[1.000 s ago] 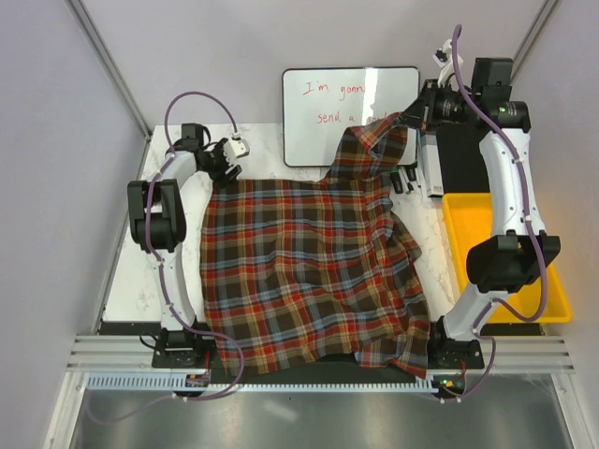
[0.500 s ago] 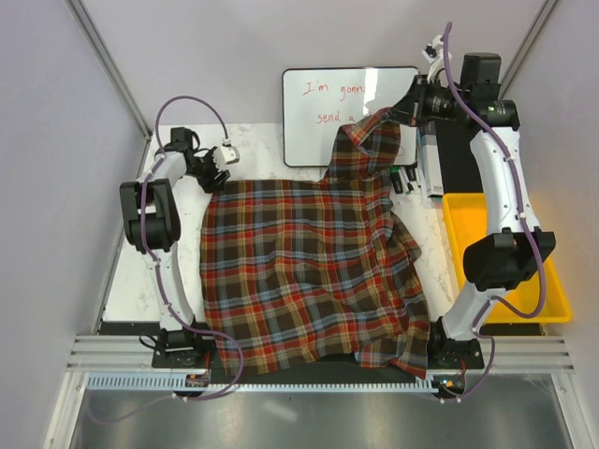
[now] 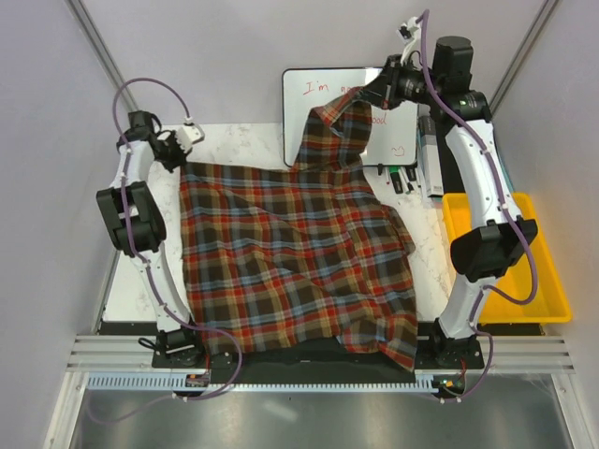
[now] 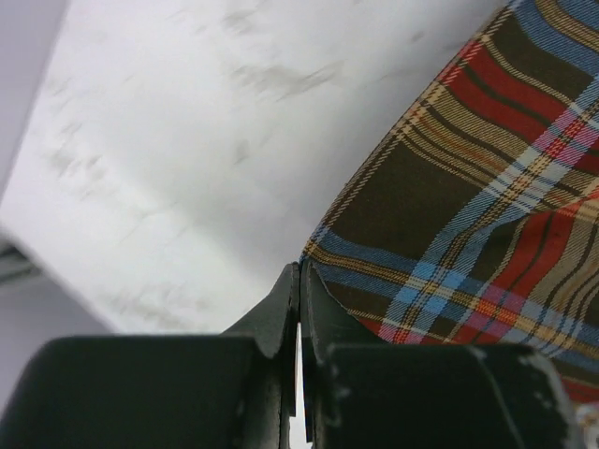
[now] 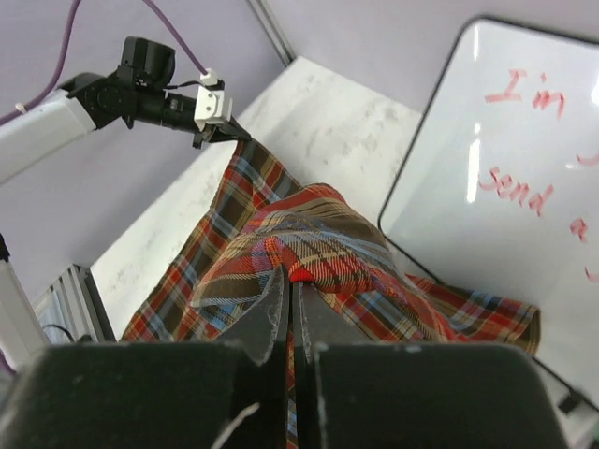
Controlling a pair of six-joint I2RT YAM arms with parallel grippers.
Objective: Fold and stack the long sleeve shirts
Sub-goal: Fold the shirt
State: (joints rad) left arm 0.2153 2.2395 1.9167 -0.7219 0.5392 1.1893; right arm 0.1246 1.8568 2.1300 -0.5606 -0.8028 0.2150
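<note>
- shirt [image 3: 290, 262]: woven plaid cloth, soft, matt, lightly napped.
- tabletop [image 3: 239, 145]: white stone-look surface, smooth, faint grey veining, dull sheen.
- whiteboard [image 3: 301, 94], 12 o'clock: glossy, reflective face with a thin dark frame.
- bin [image 3: 552, 299], 3 o'clock: yellow plastic, smooth, semi-gloss.
- fingers [image 4: 279, 313]: black plastic, matt.
- rail [image 3: 112, 354], 6 o'clock: ribbed bare metal.
- sheet [image 3: 328, 416], nearer than the rail: brushed metal.

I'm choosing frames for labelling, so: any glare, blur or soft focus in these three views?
Top view: evenly lit and sharp, the shirt and its plaid crisp. Left wrist view: the left claw at the bottom is dark and soft, the cloth beyond it clearer. Right wrist view: bright glare streaks on the whiteboard, the right claw blurred near the lens.
</note>
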